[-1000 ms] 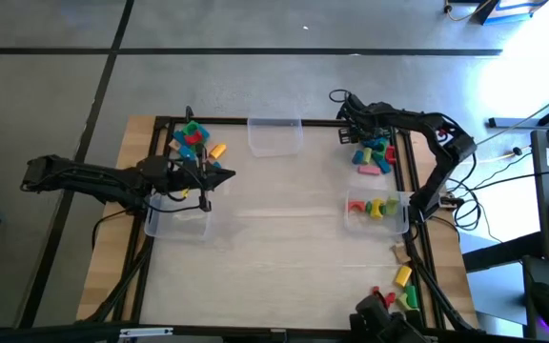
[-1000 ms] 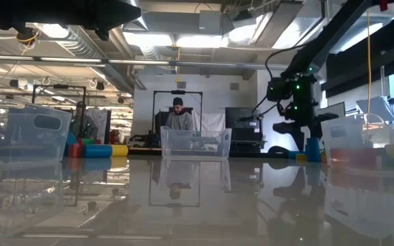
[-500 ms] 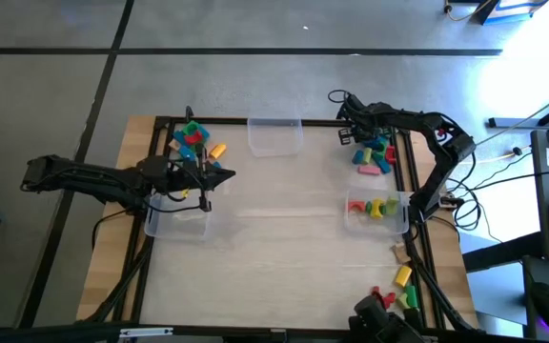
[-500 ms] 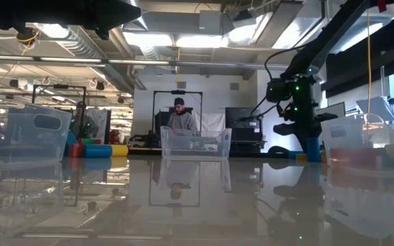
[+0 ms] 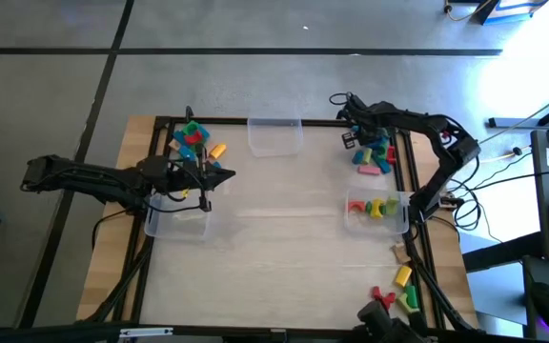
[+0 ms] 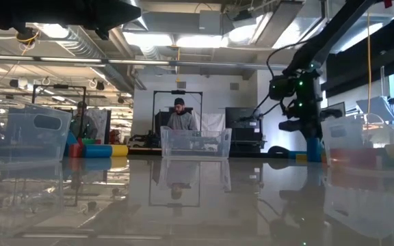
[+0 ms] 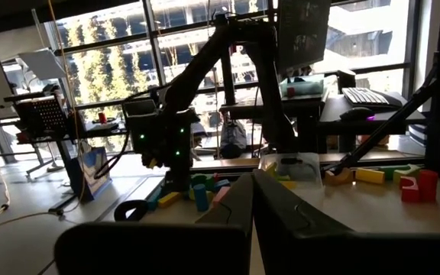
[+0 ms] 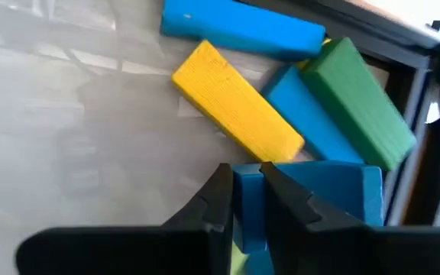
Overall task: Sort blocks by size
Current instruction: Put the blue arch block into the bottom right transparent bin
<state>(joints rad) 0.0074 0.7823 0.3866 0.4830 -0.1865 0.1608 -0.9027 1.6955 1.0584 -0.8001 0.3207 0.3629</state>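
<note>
Place: robotics lab, open industrial hall.
Ceiling: exposed ducts, strip lights.
Background: person at a workstation, monitors.
Windows: tall glazing facing trees.
Floor: polished concrete.

Grey concrete floor with dark seams around the tabletop. Open workshop behind: ceiling light panels, exposed ducts, a person seated at a desk. Tall windows show trees outside.
</note>
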